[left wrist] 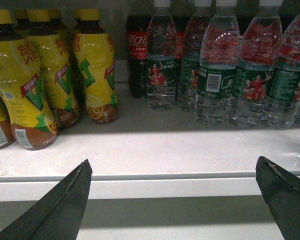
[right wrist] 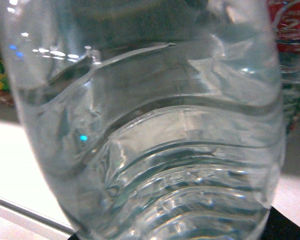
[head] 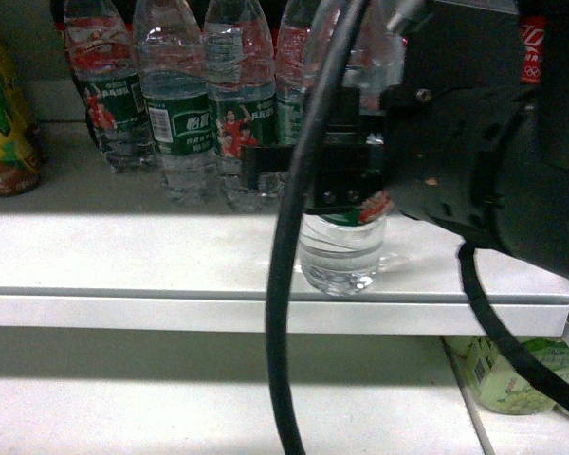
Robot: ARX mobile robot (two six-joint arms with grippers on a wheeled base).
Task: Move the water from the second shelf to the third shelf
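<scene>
Clear ribbed plastic, filled with colourless water, stood at the very front of the pale grey shelf [head: 152,256]: this was the water bottle [head: 346,251] the right gripper [head: 337,180] had clamped around its green-labelled middle. Its black fingers pressed against the label band, and the bottle's base sat close to the shelf lip, apart from the rest of the row. In the right wrist view the bottle [right wrist: 140,140] filled nearly the whole frame, its ridges and water line showing plainly. A thick black cable [head: 294,284] looped down in front of the shelf, and the bulky dark arm covered the upper right of the head view.

Behind, a row of matching water bottles [head: 185,104] with dark green labels and red-shirted figures stood against the back. To their left were yellow-labelled drink bottles [left wrist: 45,80], brown at the bottom, and a dark cola bottle [left wrist: 136,55] with a red label stood between the two groups. On the lower level at the right, pale green packaged drinks [head: 517,379] peeked out beneath the shelf edge.

The left gripper [left wrist: 175,200] hung low before the shelf's front edge with its two dark fingers [left wrist: 65,205] spread wide apart, grasping nothing.
</scene>
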